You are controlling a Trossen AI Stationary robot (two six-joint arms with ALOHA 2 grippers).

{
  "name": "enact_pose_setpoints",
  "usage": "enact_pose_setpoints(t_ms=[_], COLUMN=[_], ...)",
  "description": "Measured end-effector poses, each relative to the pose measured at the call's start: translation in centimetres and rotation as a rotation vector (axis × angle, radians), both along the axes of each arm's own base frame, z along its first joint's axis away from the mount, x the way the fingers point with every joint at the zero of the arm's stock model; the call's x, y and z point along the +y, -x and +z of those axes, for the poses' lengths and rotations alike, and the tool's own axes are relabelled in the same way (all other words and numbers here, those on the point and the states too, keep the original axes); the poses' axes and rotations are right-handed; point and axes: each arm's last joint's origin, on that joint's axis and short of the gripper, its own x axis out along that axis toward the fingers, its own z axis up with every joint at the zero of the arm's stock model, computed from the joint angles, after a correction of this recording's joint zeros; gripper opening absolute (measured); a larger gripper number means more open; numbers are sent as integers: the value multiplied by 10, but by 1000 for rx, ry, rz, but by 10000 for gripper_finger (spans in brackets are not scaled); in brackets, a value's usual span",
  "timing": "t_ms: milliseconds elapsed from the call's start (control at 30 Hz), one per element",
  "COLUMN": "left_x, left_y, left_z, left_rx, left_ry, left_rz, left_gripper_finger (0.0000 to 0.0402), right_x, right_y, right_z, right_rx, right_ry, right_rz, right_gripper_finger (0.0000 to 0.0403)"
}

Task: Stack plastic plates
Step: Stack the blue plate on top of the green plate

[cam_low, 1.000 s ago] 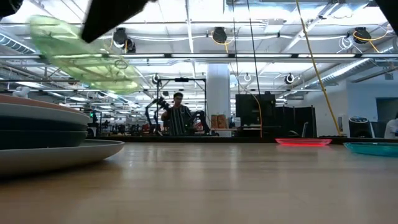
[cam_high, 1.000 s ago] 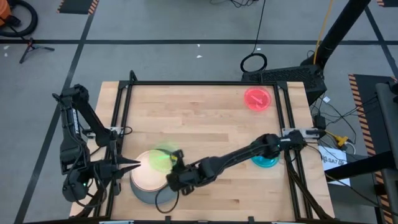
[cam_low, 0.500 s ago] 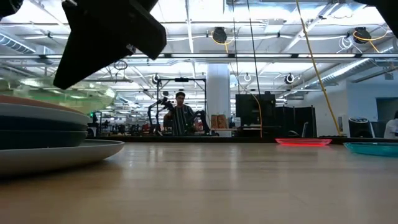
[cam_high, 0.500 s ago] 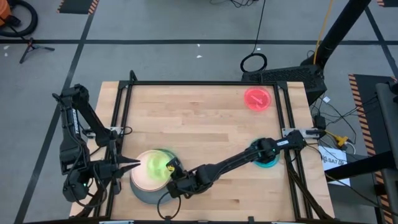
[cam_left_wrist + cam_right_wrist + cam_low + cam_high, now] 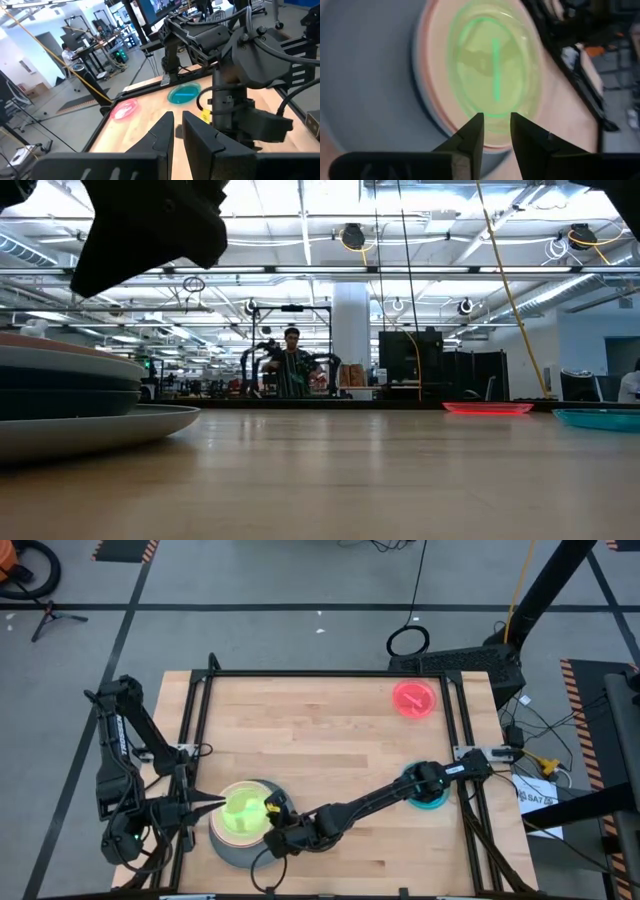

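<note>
A stack of plates (image 5: 238, 830) stands near the table's near-left corner, with a large grey plate (image 5: 370, 90) at the bottom. The translucent green plate (image 5: 242, 812) (image 5: 492, 75) lies flat on the salmon pink plate (image 5: 432, 105) at the top. My right gripper (image 5: 270, 823) (image 5: 497, 125) points down over the green plate's right rim, fingers a little apart, one on either side of a stretch of rim. My left gripper (image 5: 205, 805) (image 5: 177, 125) waits slightly open at the table's left edge beside the stack. The red plate (image 5: 414, 699) and the teal plate (image 5: 428, 796) lie apart on the table.
In the low view the stack (image 5: 70, 395) fills the left side, with my right arm (image 5: 150, 220) dark above it. The red plate (image 5: 488, 408) and teal plate (image 5: 600, 418) sit far right. The wooden table (image 5: 330, 750) is bare in the middle. A person (image 5: 292, 370) stands far behind.
My right gripper has moved down and toward the table's left edge, over the stack. The green plate, tilted in the air a second ago, has come down and levelled out. It now lies flat on the salmon plate, sunk out of the low view.
</note>
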Motion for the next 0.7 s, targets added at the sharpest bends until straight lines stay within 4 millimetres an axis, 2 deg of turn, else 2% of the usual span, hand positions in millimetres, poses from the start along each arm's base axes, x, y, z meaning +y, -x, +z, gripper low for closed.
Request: enact_pose_setpoints(t_ms=[233,367,567,667,700], left_x=[0,-1,-1,-1,-1], left_y=[0,0,0,0,0], left_z=[-1,-1,-1,-1,-1], left_rx=[13,16,22,24,25], left_ry=[29,24,-11,-26,-29], left_rz=[-13,-16,-23,-25,-26], left_gripper_finger=[47,47,47,47,47], right_x=[-3,-17,-52,-70,-72], right_y=[4,12,46,72,75], right_z=[0,6,20,27,27], right_rx=[-56,-30,157,288,275], right_ry=[53,13,10,95,112], right_rz=[-187,-337,-619,-789,-835], right_gripper_finger=[97,94,94,94,93])
